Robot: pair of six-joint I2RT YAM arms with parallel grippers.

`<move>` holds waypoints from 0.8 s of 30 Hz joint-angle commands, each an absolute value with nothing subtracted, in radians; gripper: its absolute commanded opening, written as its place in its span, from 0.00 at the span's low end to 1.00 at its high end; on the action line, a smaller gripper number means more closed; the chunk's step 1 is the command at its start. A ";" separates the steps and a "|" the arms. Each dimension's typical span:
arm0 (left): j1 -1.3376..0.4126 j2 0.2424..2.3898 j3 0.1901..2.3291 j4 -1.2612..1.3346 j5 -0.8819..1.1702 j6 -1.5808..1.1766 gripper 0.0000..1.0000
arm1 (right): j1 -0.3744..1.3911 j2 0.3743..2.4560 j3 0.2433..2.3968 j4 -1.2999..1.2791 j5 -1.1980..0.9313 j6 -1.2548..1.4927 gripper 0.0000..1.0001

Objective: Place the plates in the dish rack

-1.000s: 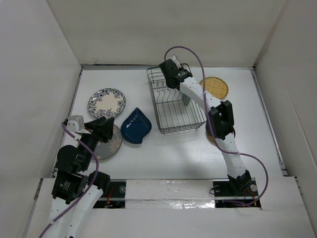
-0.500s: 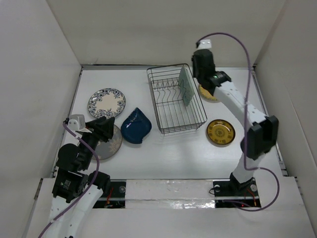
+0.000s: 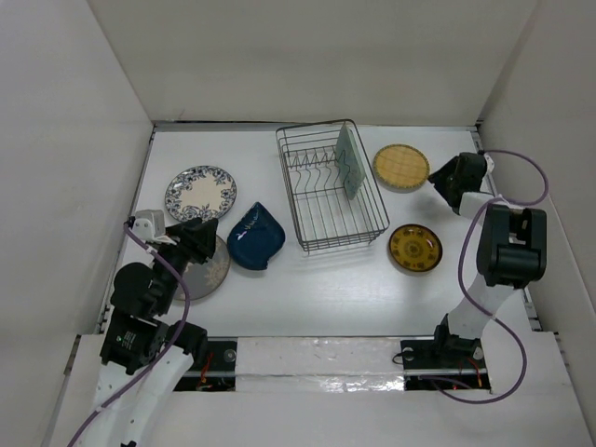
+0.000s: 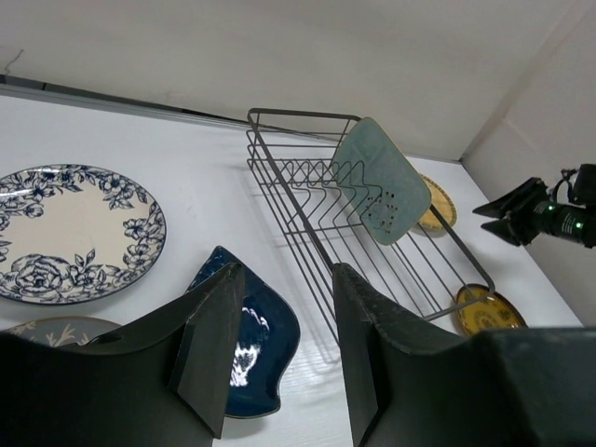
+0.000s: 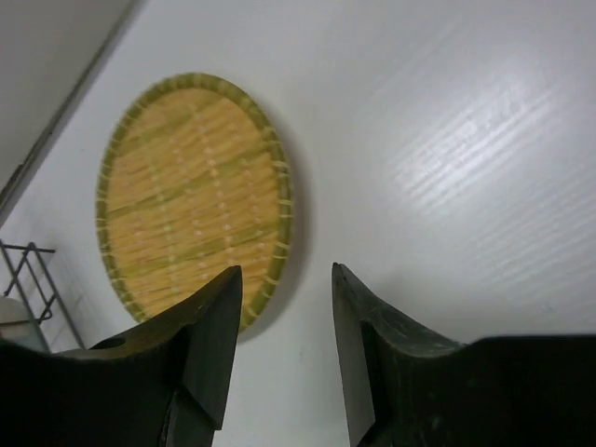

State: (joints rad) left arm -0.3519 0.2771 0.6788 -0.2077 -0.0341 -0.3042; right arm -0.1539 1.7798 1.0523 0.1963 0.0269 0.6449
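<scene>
The right gripper (image 5: 284, 272), fingers apart, sat just beside the woven mustard-yellow plate (image 3: 401, 167) at upper right. The pale green plate (image 3: 349, 160) stood upright in the dish rack (image 3: 346, 240), upper centre. The left gripper (image 4: 284, 279) gaped, lower left.

Place: robot lab test cell
Walls: plain white panels (image 3: 307, 56) boxing in the table (image 3: 317, 298)
Fixtures: cabled arms (image 3: 503, 247) bolted at its near edge

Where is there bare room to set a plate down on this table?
Free: the near strip of table before the dish rack, between the teardrop plate and the nearer mustard plate; also the far-left corner behind the floral plate. Crowded: the left cluster around the grey plate.
</scene>
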 commanded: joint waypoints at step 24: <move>-0.316 0.310 0.686 -0.166 -0.031 -0.302 0.39 | -0.221 1.875 0.974 0.747 -0.207 1.095 0.00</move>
State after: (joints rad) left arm -0.3187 0.3210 0.6788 -0.2073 -0.0349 -0.3042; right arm -0.2153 2.0232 1.0096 0.5980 -0.2710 1.0855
